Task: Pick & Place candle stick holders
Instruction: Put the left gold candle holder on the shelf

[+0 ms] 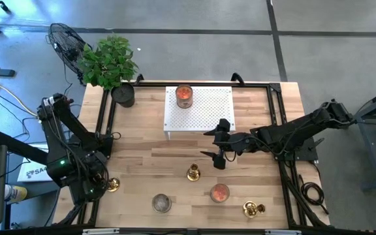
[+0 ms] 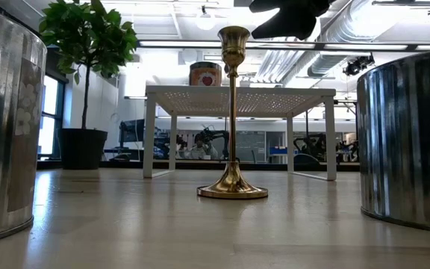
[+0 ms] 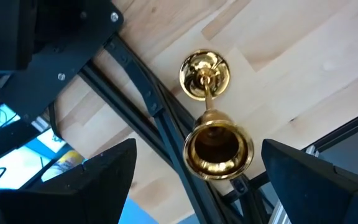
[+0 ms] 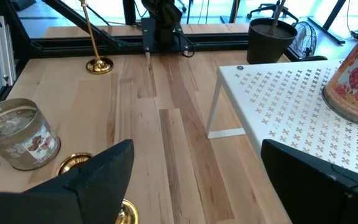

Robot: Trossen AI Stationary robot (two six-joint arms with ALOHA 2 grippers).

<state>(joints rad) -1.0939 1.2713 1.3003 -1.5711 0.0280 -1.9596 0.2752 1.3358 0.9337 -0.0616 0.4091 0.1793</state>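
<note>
A gold candle stick holder (image 3: 205,73) stands on its round base near the table's left edge, by the black frame rail. My left gripper (image 1: 108,184) hangs above it, pointing down and open. Its fingers (image 3: 104,180) are well above the holder's cup (image 3: 218,149) without touching it. A second holder (image 1: 193,173) stands upright mid-table, also seen in the low view (image 2: 232,112). My right gripper (image 1: 217,155) hovers open just beyond it, holding nothing. One more gold holder is near the front right.
A white perforated stand (image 1: 199,108) at the back centre carries a candle jar (image 1: 184,96). An orange candle jar (image 1: 219,192) and a grey tin (image 1: 161,203) sit near the front edge. A potted plant (image 1: 109,62) stands at the back left. Black frame rails (image 1: 103,124) run along the sides.
</note>
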